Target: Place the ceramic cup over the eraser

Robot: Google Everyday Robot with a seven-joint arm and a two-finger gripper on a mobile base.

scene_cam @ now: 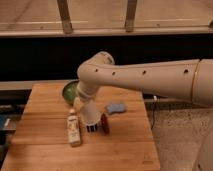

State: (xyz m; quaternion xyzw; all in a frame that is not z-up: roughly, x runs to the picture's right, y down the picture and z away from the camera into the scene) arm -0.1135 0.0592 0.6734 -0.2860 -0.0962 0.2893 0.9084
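Observation:
The off-white ceramic cup is at the end of my arm, right where the gripper comes down from the big white wrist. The cup's wider end points down. Directly under it is the eraser, a small dark block with thin white stripes, lying on the wooden table. The cup's lower rim reaches the eraser's top; I cannot make out whether it touches. The wrist and the cup hide most of the gripper.
A white bottle with a label lies just left of the eraser. A reddish-brown narrow item stands right beside it. A light blue pad lies behind on the right, a green bowl at the back left.

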